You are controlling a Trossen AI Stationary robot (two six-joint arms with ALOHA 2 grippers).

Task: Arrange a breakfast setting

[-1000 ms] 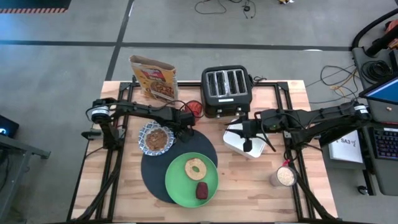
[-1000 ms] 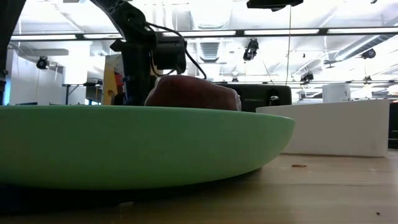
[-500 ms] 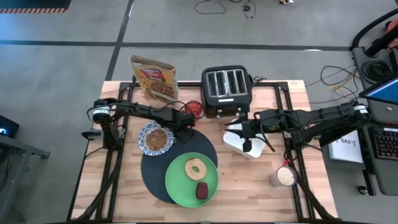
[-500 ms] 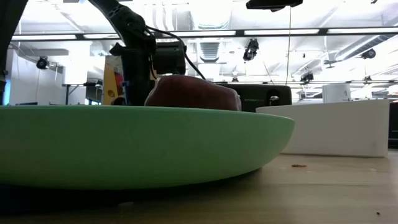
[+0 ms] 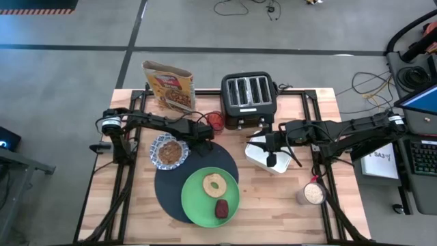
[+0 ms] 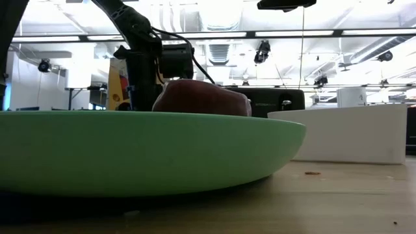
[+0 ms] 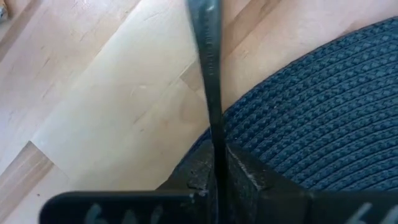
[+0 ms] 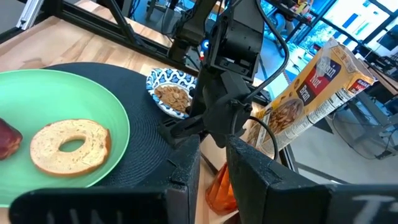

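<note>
Here the left gripper [image 5: 203, 140] hangs over the far edge of the big round black mat [image 5: 174, 188], just beside the small blue-and-white patterned bowl [image 5: 168, 152], which sits on the wooden table [image 5: 273, 205] touching the mat's far-left rim. Its fingers [image 7: 245, 177] are pressed tight on the dark spoon [image 7: 208, 74], whose thin handle runs out between them above the mat's woven edge and the bare wood. The bowl holds brownish cereal. The lime-green round plate [image 5: 194, 205] rests on the near-right part of the mat, overlapping its rim, and carries the tan bagel ring [image 5: 215, 184] with the dark-red food lump [image 5: 222, 209] just nearer the table's front edge. The right gripper [image 5: 272, 159] waits above the white rectangular tray [image 5: 256, 156], well apart from the mat; its two fingers stand slightly apart with nothing between them. A black four-slot toaster [image 5: 248, 101] stands at the far side, a cereal box [image 5: 168, 87] to its left.
</note>
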